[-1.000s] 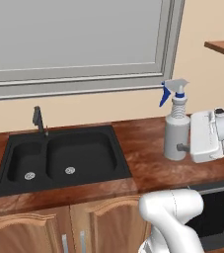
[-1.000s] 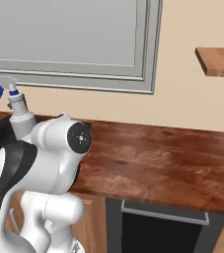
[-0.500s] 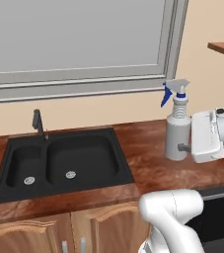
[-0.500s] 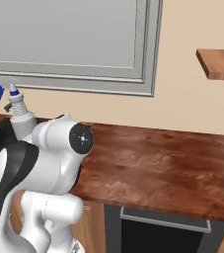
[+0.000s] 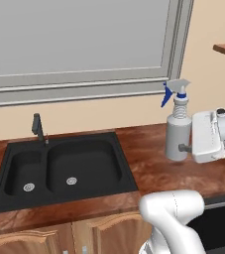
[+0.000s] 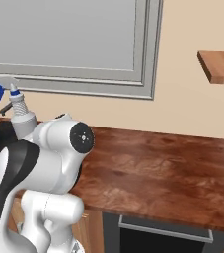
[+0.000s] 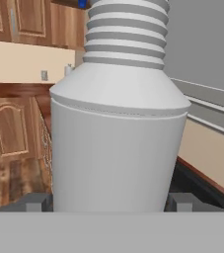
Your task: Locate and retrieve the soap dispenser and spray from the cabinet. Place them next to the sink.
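Gripping: the claw is closed on the lower body of the spray, coming at it from the side; one dark finger stub shows against the bottle's right flank in the left base view.
Fingers: in the hand view the two grey tips sit pressed at either side of the bottle's base, with the bottle filling the gap between them.
Spray: upright, grey body, white ribbed neck, blue trigger pointing left toward the sink in the left base view; in the right base view its neck and nozzle rise behind the arm's white shoulder.
Height: whether its base touches the bench or hangs just above it, I cannot tell.
Bench: reddish-brown wood runs under the bottle and on to the right.
Sink: the black double basin lies to the left of the bottle, near but apart, with the slim dark faucet at its back edge.
Cabinet: the thin reddish-brown shelf board hangs on the wall up to the right, well apart from the bottle.
Change: against the pictures from a second ago, sink and window sit a little lower in the left base view and the shelf has dropped slightly in the right base view; the claw and bottle hold the same place in the frame.
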Motion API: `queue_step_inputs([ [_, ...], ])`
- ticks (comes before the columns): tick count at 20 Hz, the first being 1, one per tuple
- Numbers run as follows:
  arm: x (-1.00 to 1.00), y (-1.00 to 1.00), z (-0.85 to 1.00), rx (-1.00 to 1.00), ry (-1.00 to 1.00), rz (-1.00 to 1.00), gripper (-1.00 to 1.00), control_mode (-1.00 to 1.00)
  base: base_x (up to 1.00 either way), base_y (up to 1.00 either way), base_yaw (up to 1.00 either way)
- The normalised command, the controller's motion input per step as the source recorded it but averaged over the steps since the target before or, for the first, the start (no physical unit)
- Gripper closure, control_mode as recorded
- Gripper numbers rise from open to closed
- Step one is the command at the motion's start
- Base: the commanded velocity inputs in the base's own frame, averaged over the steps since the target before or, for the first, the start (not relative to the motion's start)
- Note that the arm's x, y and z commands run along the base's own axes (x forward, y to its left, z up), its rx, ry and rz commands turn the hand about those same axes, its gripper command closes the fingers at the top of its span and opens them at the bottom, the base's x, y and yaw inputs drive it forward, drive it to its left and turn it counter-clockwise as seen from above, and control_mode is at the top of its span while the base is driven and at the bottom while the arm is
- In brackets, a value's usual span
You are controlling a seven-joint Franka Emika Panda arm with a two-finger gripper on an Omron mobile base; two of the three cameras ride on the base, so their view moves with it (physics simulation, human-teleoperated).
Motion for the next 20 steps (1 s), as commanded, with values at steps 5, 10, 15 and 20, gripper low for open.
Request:
queue_step_inputs([
  [5, 0.00, 0.00, 0.00, 0.00, 0.00, 0.00, 1.00, 1.00, 0.20, 0.12, 0.00],
  [10, 0.00, 0.00, 0.00, 0.00, 0.00, 0.00, 1.00, 1.00, 0.00, 0.00, 0.00],
  [15, 0.11, 0.00, 0.00, 0.00, 0.00, 0.03, 1.00, -1.00, 0.00, 0.00, 0.00],
  [20, 0.85, -0.01, -0.12, 0.03, 0.00, 0.20, 1.00, -1.00, 0.00, 0.00, 0.00],
])
